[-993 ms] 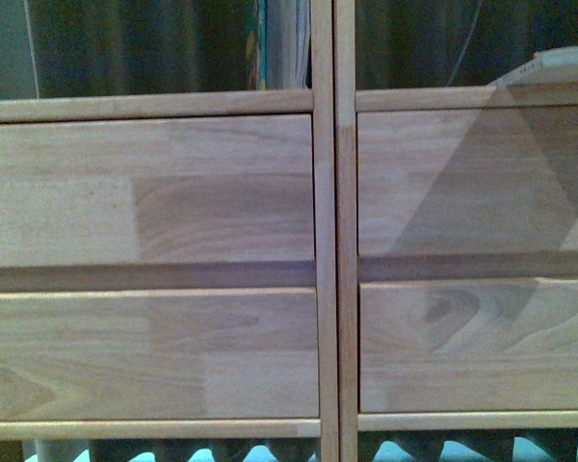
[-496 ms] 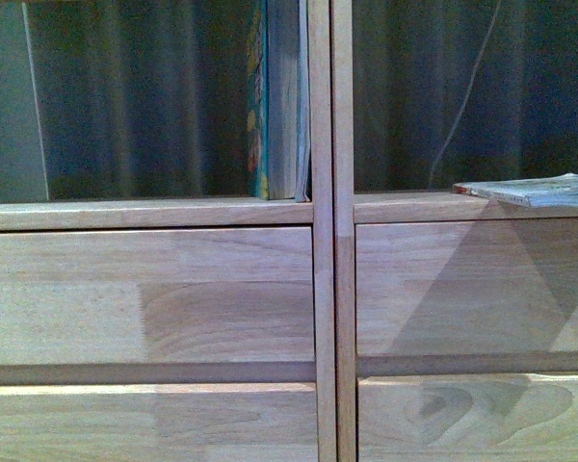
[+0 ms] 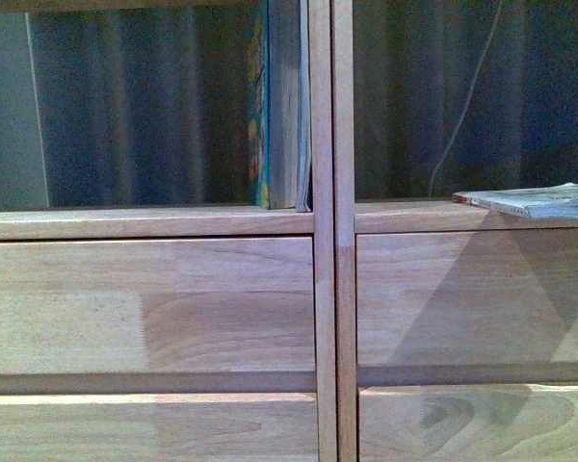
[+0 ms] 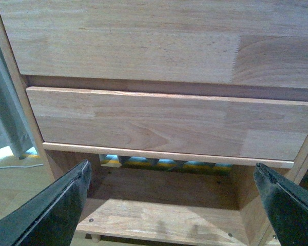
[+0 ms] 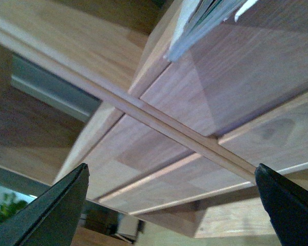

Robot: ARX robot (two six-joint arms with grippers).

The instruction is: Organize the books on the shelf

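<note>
**Fig.** Your left jaws stand spread wide, gripping nothing; beyond their gap you see two front panels (image 4: 169, 123) of the shelf (image 4: 15, 77), one above the other. Your right jaws are likewise spread and empty. Beyond their gap, well apart from both tips, one thin paperback (image 5: 205, 16) lies flat, overhanging the shelf edge. Front view: four panels and one upright teal book (image 3: 279, 106) against the central divider (image 3: 332, 289). Books counted: two.

- Shelf (image 3: 231, 308): pale wood, jointed blocks, visible grain, smooth matt finish.
- Upright book (image 3: 281, 106) left of shelf's centre post (image 3: 323, 289): greyish paper edges, matt.
- Flat paperback (image 3: 535, 199) right of centre post: thin paper.
</note>
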